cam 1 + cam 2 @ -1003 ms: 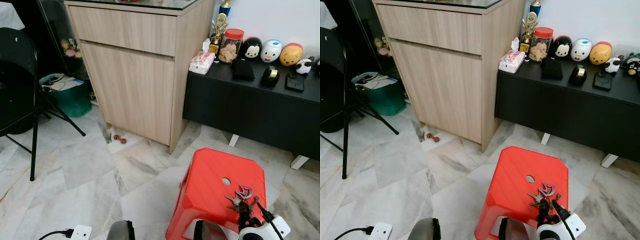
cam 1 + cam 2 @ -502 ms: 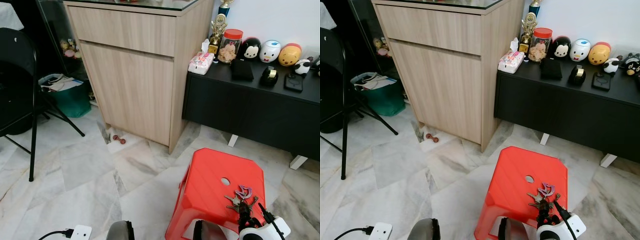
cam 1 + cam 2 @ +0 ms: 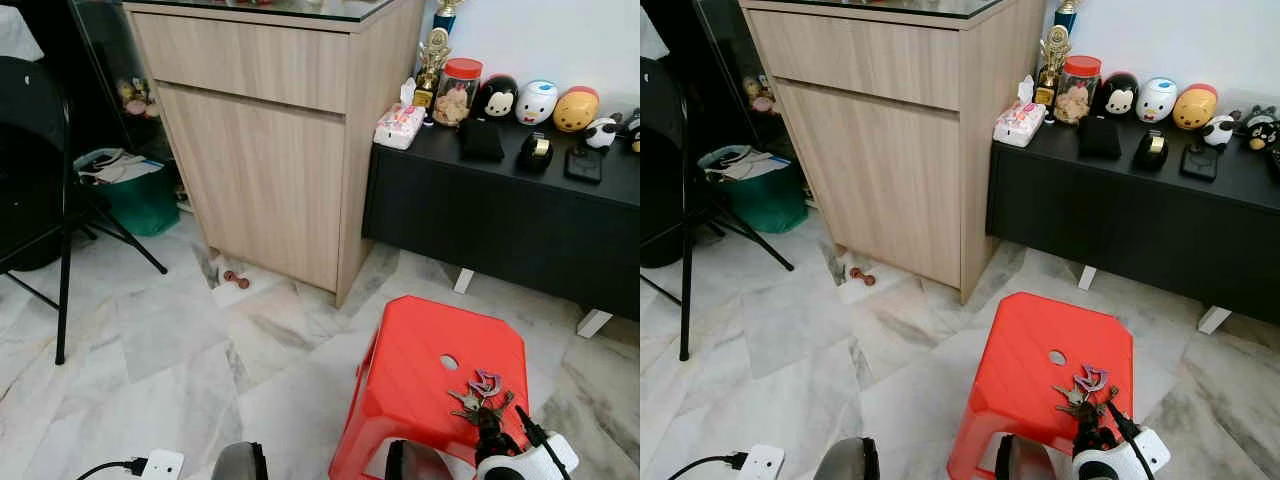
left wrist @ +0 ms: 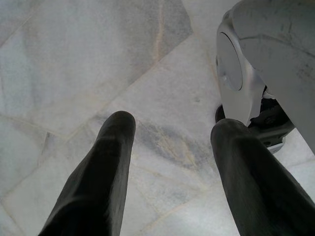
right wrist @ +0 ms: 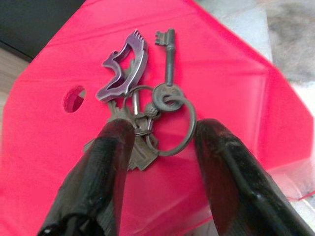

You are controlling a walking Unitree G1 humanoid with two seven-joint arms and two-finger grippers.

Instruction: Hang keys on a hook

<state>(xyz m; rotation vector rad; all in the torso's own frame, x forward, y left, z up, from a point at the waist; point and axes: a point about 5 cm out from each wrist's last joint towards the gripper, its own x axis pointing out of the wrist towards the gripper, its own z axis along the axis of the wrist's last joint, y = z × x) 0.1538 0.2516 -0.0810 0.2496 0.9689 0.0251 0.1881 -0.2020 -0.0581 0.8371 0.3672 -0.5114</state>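
Observation:
A bunch of keys [image 3: 478,395] with a purple clip lies on top of a red plastic stool [image 3: 415,385], near its right front corner. In the right wrist view the keys [image 5: 142,115] rest flat, their rings lying between my fingertips. My right gripper [image 3: 490,432] hovers open just in front of the keys, its black fingers [image 5: 108,162] straddling the bunch without closing on it. My left gripper [image 4: 170,132] hangs open low over the marble floor with nothing between its fingers.
A wooden cabinet [image 3: 270,130] stands ahead, with a black low sideboard [image 3: 510,210] carrying jars and figurines to its right. A black folding chair [image 3: 40,190] is on the left. A white power strip [image 3: 160,463] lies on the floor nearby.
The view has shifted slightly. My right gripper has crept a little lower toward the keys; the keys lie where they were.

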